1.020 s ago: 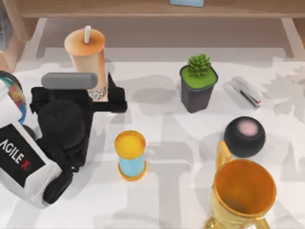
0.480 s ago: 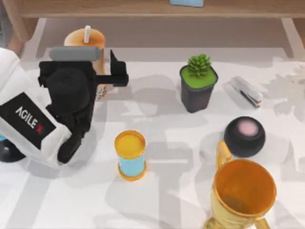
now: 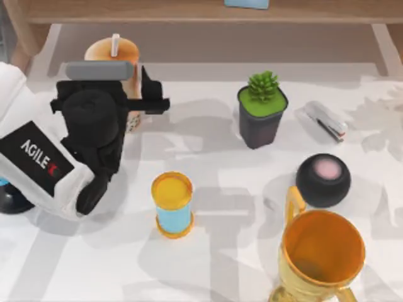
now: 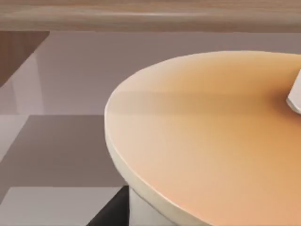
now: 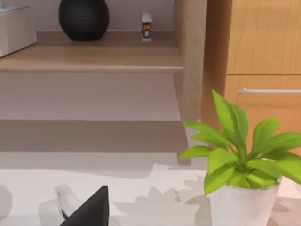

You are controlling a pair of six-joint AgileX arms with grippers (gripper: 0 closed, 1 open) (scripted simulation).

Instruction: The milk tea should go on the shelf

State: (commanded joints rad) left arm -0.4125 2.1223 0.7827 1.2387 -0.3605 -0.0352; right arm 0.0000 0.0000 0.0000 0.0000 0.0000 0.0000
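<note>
The milk tea [image 3: 107, 51], a tan-orange cup with a white straw, stands on the white table at the back left, just in front of the wooden shelf [image 3: 189, 11]. My left gripper [image 3: 126, 100] has come around the cup's body from the front. One black finger [image 3: 154, 100] presses against the cup's right side and the other is hidden under the wrist. The left wrist view looks closely onto the cup's lid [image 4: 211, 141], with the shelf board [image 4: 141, 14] above it. My right gripper [image 5: 89, 212] is parked off to the right.
A yellow-and-blue cylinder [image 3: 172, 204] stands in front of the left arm. To the right are a dark-potted plant [image 3: 261, 113], a stapler [image 3: 326, 121], a black speaker [image 3: 323, 179] and a gold trophy [image 3: 321, 255]. A white-potted plant [image 5: 240, 160] sits near the right gripper.
The left arm swung back and slightly right up to the milk tea. Over the last half second the arm held still while the visible finger drew in against the cup's side.
</note>
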